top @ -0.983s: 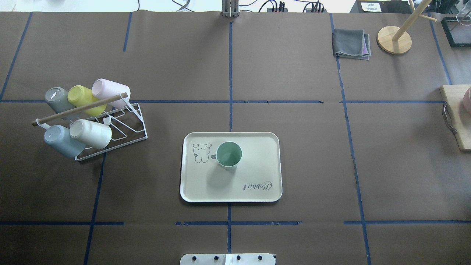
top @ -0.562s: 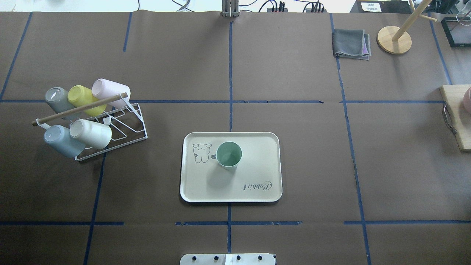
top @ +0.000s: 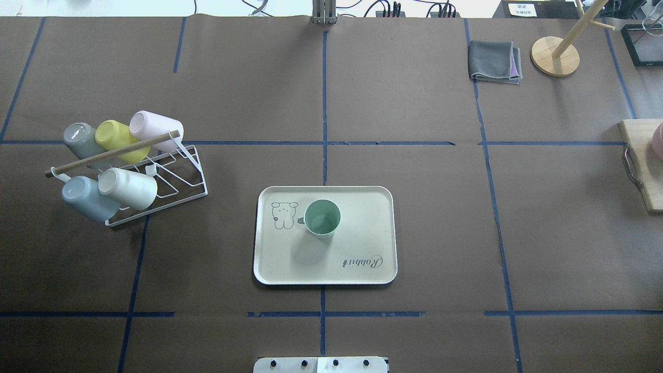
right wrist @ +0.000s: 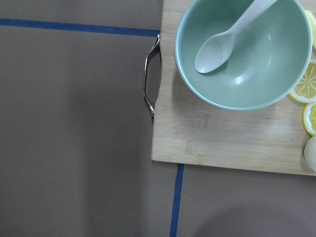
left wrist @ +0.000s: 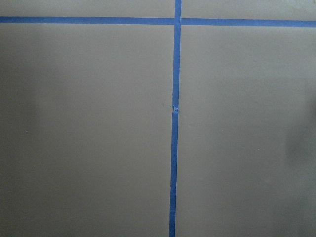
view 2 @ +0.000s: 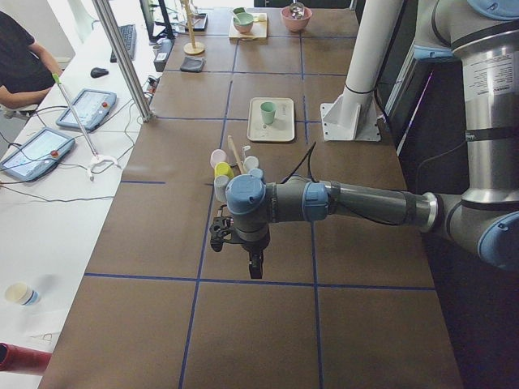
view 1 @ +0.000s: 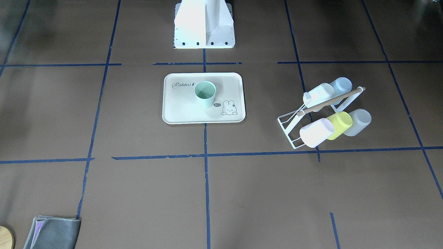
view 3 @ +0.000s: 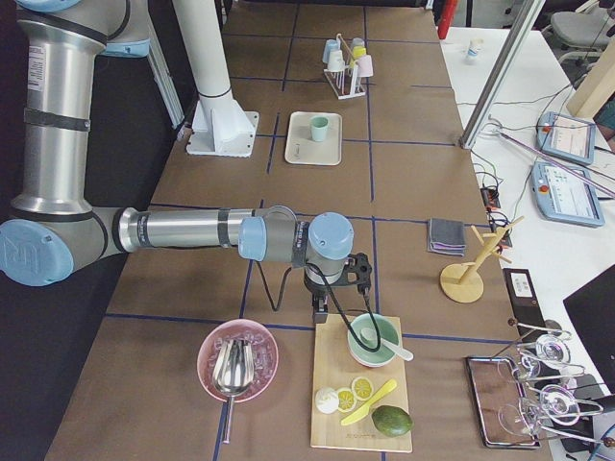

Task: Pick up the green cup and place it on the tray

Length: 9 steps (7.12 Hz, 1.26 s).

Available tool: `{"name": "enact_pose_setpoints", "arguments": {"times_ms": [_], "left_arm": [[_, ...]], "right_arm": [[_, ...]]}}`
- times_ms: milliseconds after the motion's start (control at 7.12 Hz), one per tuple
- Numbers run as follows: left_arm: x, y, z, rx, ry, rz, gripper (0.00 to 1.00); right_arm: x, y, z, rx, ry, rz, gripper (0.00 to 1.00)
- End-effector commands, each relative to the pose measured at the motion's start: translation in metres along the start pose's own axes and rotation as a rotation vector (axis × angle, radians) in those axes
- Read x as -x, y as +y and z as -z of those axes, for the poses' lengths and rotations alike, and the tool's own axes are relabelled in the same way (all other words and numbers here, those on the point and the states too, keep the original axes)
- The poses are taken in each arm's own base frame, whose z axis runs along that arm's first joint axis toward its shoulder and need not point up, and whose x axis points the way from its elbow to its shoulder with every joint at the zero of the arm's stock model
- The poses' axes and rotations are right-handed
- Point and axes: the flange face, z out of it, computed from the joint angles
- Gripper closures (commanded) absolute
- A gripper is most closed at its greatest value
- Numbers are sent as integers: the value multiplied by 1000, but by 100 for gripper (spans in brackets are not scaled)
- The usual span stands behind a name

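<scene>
Read the task as complete — find the green cup (top: 322,218) upright, mouth up, inside the rim of the tray (top: 362,243), between the bunny drawing and the "Rabbit" lettering, well apart from both sets of fingers. Expect nothing left beyond parking the arms. Consult the overhead and front-facing views for cup placement; note no arm in either. Consult the side views alone for the left fingers (view 2: 255,271) and the right fingers (view 3: 320,315), seen hanging above the counter (top: 414,207) well apart from the tray — cannot tell there whether released or clenched. Check the left wrist view for bare counter and blue tape (left wrist: 174,148) beneath the left fingers. Check the right wrist view for a wooden board (right wrist: 222,143), a green bowl (right wrist: 266,69) and a spoon (right wrist: 217,52) beneath the right fingers.
</scene>
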Motion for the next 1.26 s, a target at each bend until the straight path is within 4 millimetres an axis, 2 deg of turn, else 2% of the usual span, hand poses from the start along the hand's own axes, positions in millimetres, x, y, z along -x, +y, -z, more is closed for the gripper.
{"name": "enact_pose_setpoints", "arguments": {"times_ms": [0,702,983,1124], "left_arm": [[-2,0,2,-4,0,-4,0],[-1,3,-1,2,2,-2,0],[-1,4,-1,3,2,-1,0],[7,-1,-10,17,0,9,0]], "right_arm": [[-2,3,-2,4,4,-5,1],[-5,4,-5,9,5,-11,0],[-6,2,1,-4,7,-10,0],[-6,3,1,-4,7,-10,0]]}}
